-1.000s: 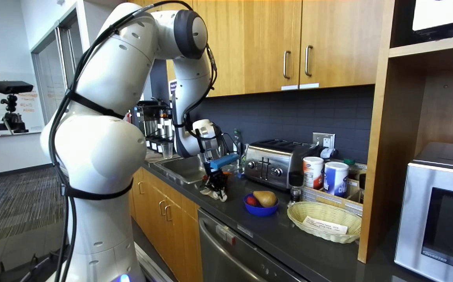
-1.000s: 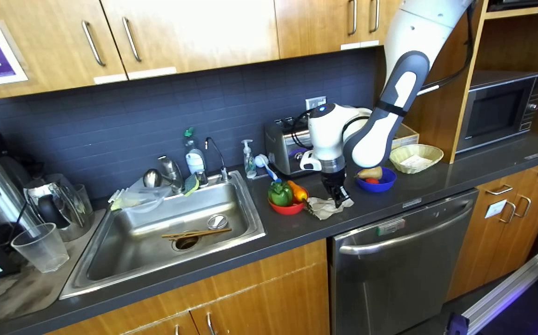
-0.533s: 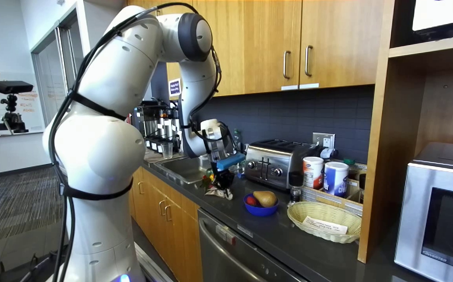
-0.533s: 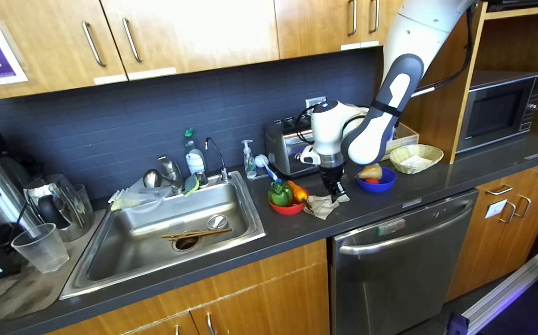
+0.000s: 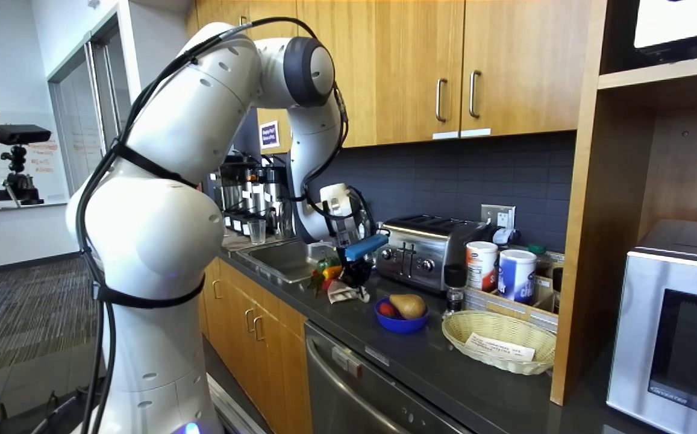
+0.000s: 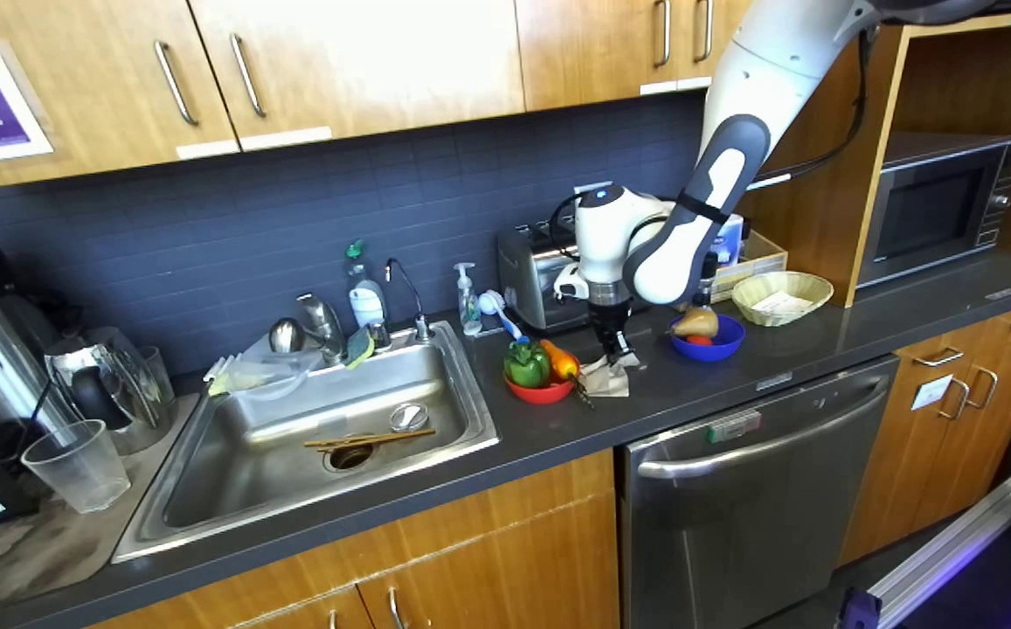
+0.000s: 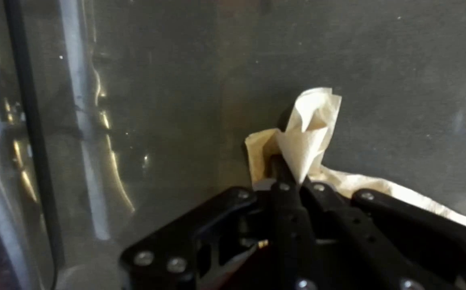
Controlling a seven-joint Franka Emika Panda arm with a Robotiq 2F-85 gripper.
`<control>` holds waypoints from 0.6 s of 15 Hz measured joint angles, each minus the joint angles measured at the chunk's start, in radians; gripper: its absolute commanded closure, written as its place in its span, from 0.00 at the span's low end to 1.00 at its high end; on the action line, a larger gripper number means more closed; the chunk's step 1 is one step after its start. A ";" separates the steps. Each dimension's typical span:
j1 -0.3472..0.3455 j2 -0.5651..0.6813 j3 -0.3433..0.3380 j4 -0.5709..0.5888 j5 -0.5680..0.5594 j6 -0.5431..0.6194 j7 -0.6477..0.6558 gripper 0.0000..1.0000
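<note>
A crumpled beige napkin (image 7: pixel 311 121) is pinched between the fingertips of my black gripper (image 7: pixel 295 179), which is shut on it. In the wrist view a fold stands up past the tips, and a long flap trails off to the right along the dark counter. My gripper (image 6: pixel 617 354) points down at the countertop in an exterior view, with the napkin (image 6: pixel 607 382) spread on the counter just below and beside it. The gripper (image 5: pixel 357 284) and napkin (image 5: pixel 342 293) also show in an exterior view, close to the toaster's front. The pinched part of the napkin is partly hidden by the fingers.
A red bowl (image 6: pixel 542 395) with a green pepper (image 6: pixel 526 365) and an orange pepper (image 6: pixel 561 358) stands beside the napkin. A blue bowl (image 5: pixel 401 325) with a pear, a steel toaster (image 5: pixel 415 250), a wicker basket (image 5: pixel 499 340) and the sink (image 6: pixel 461 411) are around.
My gripper has slid back across the counter toward the toaster and wall, dragging the napkin along. More of the red bowl's vegetables now show in an exterior view. The grip stays shut.
</note>
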 measured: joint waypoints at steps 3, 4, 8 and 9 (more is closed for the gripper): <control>0.000 0.034 -0.006 0.058 0.010 -0.002 0.007 1.00; 0.000 0.045 -0.008 0.077 0.017 -0.002 0.007 1.00; 0.000 0.087 -0.015 0.149 0.043 -0.004 0.007 1.00; 0.000 0.097 -0.017 0.167 0.050 -0.005 0.007 1.00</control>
